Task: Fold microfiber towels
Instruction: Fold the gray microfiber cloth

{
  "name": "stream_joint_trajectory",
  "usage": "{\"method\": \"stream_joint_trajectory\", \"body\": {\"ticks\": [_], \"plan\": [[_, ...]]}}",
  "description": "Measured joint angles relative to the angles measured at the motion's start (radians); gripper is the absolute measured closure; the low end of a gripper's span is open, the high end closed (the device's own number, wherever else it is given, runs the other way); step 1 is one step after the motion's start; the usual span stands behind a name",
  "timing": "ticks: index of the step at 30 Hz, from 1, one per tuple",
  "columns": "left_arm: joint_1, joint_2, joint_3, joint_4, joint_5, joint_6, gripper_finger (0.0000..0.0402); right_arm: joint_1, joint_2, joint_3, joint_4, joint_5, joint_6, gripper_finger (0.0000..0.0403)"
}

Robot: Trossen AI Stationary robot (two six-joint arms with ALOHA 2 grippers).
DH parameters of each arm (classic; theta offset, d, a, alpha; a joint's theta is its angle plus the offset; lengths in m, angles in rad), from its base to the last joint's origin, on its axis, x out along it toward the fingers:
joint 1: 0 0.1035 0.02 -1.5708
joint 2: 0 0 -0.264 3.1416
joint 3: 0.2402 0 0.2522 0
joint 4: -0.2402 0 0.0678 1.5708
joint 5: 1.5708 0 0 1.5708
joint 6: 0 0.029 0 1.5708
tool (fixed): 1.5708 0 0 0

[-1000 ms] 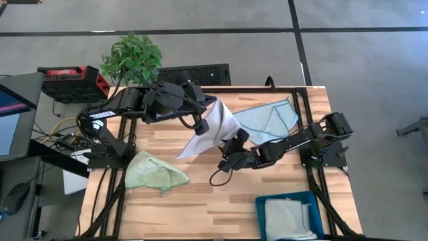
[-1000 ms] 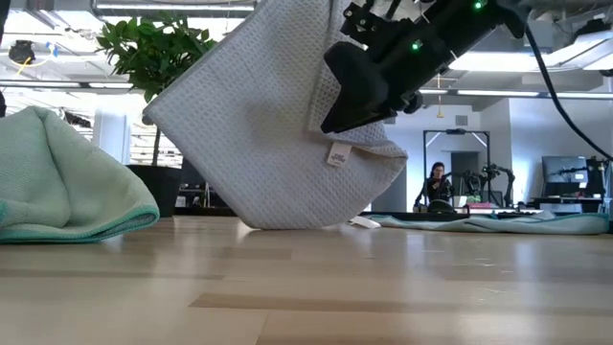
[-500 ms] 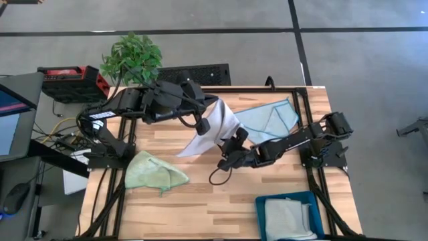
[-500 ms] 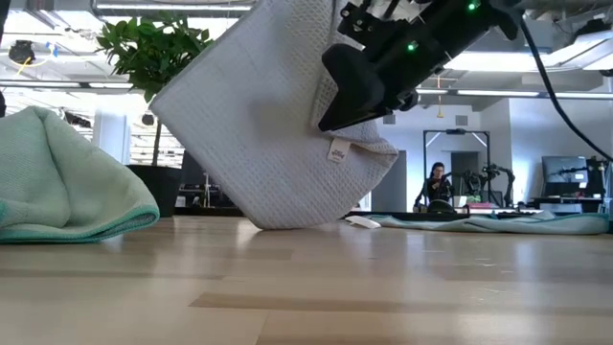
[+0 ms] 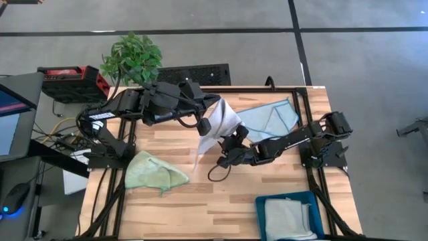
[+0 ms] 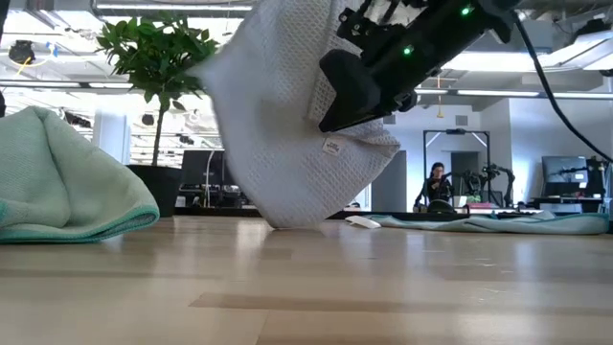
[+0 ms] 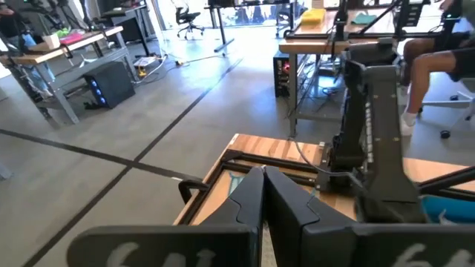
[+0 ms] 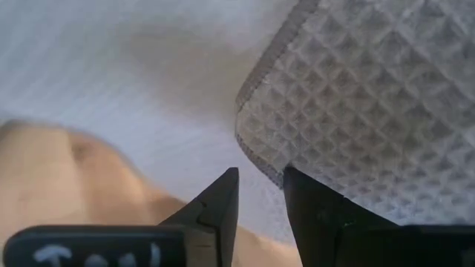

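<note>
A grey waffle-weave microfiber towel (image 5: 217, 124) hangs from my left gripper (image 5: 209, 111), which is shut on its top over the middle of the table. Its lowest corner (image 6: 287, 222) reaches down to the tabletop. My right gripper (image 8: 260, 185) comes in from the right, low beside the hanging towel (image 6: 278, 144), near its white tag (image 6: 332, 147). It is open, and the towel's hemmed edge (image 8: 256, 156) sits right at its fingertips. A light blue towel (image 5: 269, 118) lies spread at the far right. A light green towel (image 5: 155, 171) lies bunched at the near left. My left gripper holds the grey towel by its top end (image 5: 219, 107), and the cloth hangs slack below the fingers. The gripper's own body hides the place of contact in its wrist view. My right gripper's fingers flank the hemmed edge; whether they touch it, I cannot tell.
A teal bin (image 5: 262, 213) holding a folded grey cloth stands at the near right corner. A potted plant (image 5: 132, 59) stands beyond the far left corner. Bare wood shows along the near middle of the table.
The hanging grey towel has swung and drawn in. Its corner that stuck out toward the table's left has come in, so the towel hangs narrower, while its top stays in my left gripper. My left gripper has tipped a little.
</note>
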Motion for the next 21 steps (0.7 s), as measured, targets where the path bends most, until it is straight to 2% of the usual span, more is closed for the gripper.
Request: {"method": "stream_joint_trajectory", "body": {"ticks": [9, 16, 21], "plan": [[0.0, 0.0, 0.0, 0.002, 0.006, -0.003, 0.0401, -0.049, 0.0, 0.0, -0.001, 0.035, -0.06, 0.028], [0.0, 0.0, 0.0, 0.0, 0.006, -0.011, 0.0401, -0.051, 0.0, 0.004, -0.004, 0.179, -0.152, 0.0288], [0.0, 0.0, 0.0, -0.001, 0.004, -0.011, 0.0401, -0.051, 0.0, 0.034, -0.002, 0.198, -0.175, 0.0291]]}}
